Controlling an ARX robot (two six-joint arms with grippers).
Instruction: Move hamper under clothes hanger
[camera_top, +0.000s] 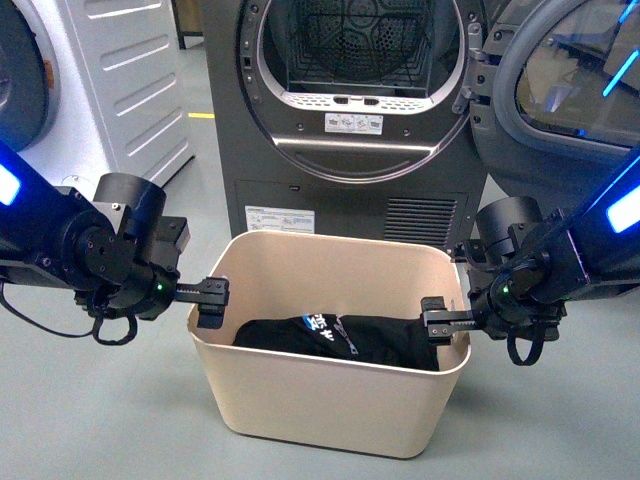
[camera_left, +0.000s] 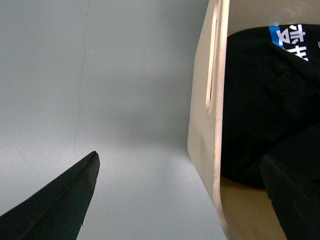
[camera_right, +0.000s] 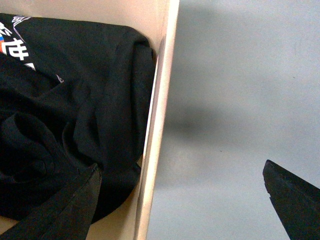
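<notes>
Both arms run out of the front view at its sides, the top of the dark grey dryer (camera_top: 350, 200) is cut off, and the white and blue print on the black garment (camera_top: 335, 338) is too folded to read. The hamper (camera_top: 330, 420) is a beige plastic bin with rounded corners and smooth plain walls. It stands upright on the grey surface (camera_top: 90, 430) between the two hands, just in front of the dryer, with the garment heaped inside. The left hand (camera_top: 212, 300) sits at the rim of one short wall with its fingers (camera_left: 60, 205) apart, one outside the wall and one inside over the garment, and a narrow handle slot (camera_left: 212, 65) just beyond them. The right hand (camera_top: 437, 320) straddles the opposite wall the same way, its fingers (camera_right: 295, 195) spread and clear of the plastic. In view are one hamper, one garment, two hands and one slot.
</notes>
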